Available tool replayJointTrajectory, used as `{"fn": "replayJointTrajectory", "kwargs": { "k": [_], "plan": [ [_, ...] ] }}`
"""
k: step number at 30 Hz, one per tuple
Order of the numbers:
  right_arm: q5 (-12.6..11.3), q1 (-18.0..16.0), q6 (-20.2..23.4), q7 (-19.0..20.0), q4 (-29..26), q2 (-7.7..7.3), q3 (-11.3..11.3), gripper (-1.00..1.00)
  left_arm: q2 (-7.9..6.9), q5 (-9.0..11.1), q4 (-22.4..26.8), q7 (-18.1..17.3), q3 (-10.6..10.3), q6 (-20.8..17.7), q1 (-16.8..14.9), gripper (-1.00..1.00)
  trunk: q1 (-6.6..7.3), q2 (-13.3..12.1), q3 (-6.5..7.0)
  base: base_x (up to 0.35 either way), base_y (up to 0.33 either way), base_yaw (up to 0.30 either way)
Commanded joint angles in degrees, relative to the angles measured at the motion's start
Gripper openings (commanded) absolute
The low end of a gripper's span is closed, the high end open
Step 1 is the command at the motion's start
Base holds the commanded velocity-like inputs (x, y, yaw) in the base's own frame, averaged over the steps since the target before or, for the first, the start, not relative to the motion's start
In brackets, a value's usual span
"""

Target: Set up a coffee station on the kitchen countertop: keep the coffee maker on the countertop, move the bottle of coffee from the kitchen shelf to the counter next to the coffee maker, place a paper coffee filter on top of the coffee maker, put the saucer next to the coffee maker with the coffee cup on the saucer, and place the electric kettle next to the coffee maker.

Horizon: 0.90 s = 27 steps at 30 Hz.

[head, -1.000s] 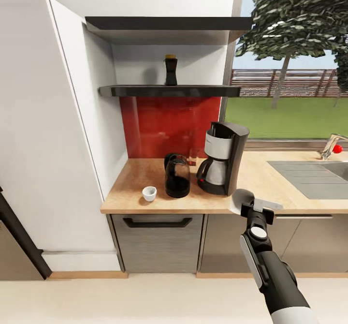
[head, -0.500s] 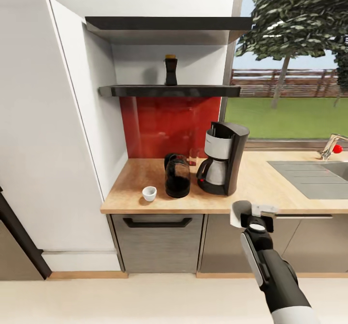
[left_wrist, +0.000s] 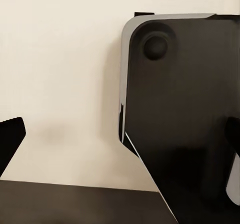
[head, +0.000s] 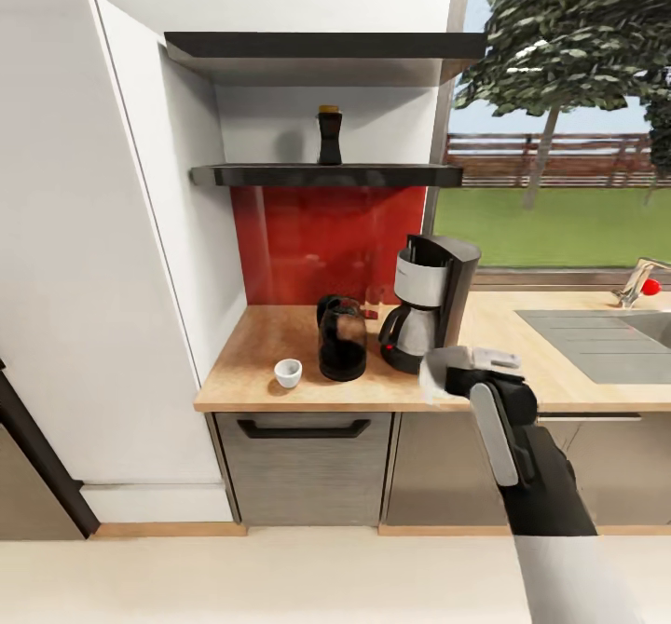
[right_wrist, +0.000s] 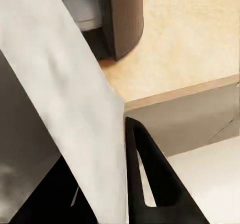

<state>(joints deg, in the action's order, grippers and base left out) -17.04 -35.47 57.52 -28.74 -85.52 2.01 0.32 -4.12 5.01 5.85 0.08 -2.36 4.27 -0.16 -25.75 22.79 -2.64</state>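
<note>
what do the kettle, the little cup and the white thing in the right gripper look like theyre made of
Squat dark see-through electric kettle: likely smoky glass or clear plastic, since dark contents show through; glossy.
Small white coffee cup: looks like glazed ceramic, smooth and plain white.
Thin white paper coffee filter in the right gripper: a matte, sheet-thin surface, probably paper.

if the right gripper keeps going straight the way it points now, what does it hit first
Probably the coffee maker. The right gripper, shut on the paper coffee filter, points over the kitchen countertop edge toward the machine's base, which also shows just ahead at the right wrist view. Depth is unclear.
</note>
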Motion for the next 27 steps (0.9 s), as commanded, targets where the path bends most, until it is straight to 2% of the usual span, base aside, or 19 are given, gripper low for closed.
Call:
{"fn": "replayJointTrajectory", "kwargs": {
  "k": [1, 3, 6, 8, 13, 15, 16, 21, 24, 27],
  "plan": [
    [-2.9, -3.3, 1.2, -0.7, -0.1, 0.06, 0.0, -1.00, -0.01, 0.5, 0.0, 0.0, -0.3, 0.1, 0.0, 1.00, -0.03, 0.1, -0.14, 0.000, 0.000, 0.000],
    [-5.6, -9.5, 1.9, -0.7, 0.3, 0.51, 0.0, -1.00, -0.01, 0.5, 0.1, 0.0, -0.3, 0.1, 0.0, 1.00, -0.03, 0.1, -0.14, 0.000, 0.000, 0.000],
    [-7.2, -12.9, 2.3, -0.7, 0.4, 1.38, 0.0, -1.00, -0.01, 0.4, 0.1, 0.0, -0.3, 0.1, 0.0, 1.00, -0.03, 0.1, -0.14, 0.000, 0.000, 0.000],
    [-7.7, -16.4, 2.5, -0.7, 0.9, 1.66, 0.0, -1.00, -0.01, 0.4, 0.1, 0.0, -0.3, 0.1, 0.0, 1.00, -0.03, 0.1, -0.14, 0.000, 0.000, 0.000],
    [-8.1, -25.8, 2.5, -0.7, 8.5, 2.53, 0.0, -1.00, -0.01, 0.4, 0.1, -0.1, -0.4, 0.1, 0.0, 1.00, -0.03, 0.1, -0.14, 0.000, 0.000, 0.000],
    [-8.1, -28.3, 2.5, -0.7, 10.6, 2.60, 0.0, -1.00, -0.01, 0.4, 0.1, -0.1, -0.3, 0.1, 0.0, 1.00, -0.03, 0.1, -0.14, 0.000, 0.000, 0.000],
    [-8.1, -31.4, 2.5, -0.7, 13.7, 2.63, 0.0, -1.00, -0.01, 0.4, 0.2, -0.1, -0.3, 0.2, -0.1, 1.00, -0.03, 0.1, -0.14, 0.000, 0.000, 0.000],
    [-8.1, -34.5, 2.5, -0.7, 19.1, 2.63, 0.0, -1.00, -0.01, 0.4, 0.2, -0.1, -0.3, 0.1, -0.1, 1.00, -0.03, 0.1, -0.14, 0.000, 0.000, 0.000],
    [-8.1, -38.2, 2.5, -0.7, 23.3, 2.61, 0.0, -1.00, -0.01, 0.4, 0.2, -0.1, -0.3, 0.1, -0.1, 1.00, -0.03, 0.1, -0.14, 0.000, 0.000, 0.000],
    [-8.0, -42.0, 2.5, -0.7, 30.0, 2.62, 0.0, -1.00, -0.01, 0.4, 0.2, -0.1, -0.3, 0.1, -0.1, 1.00, -0.03, 0.1, -0.14, 0.000, 0.000, 0.000]
  ]
}}
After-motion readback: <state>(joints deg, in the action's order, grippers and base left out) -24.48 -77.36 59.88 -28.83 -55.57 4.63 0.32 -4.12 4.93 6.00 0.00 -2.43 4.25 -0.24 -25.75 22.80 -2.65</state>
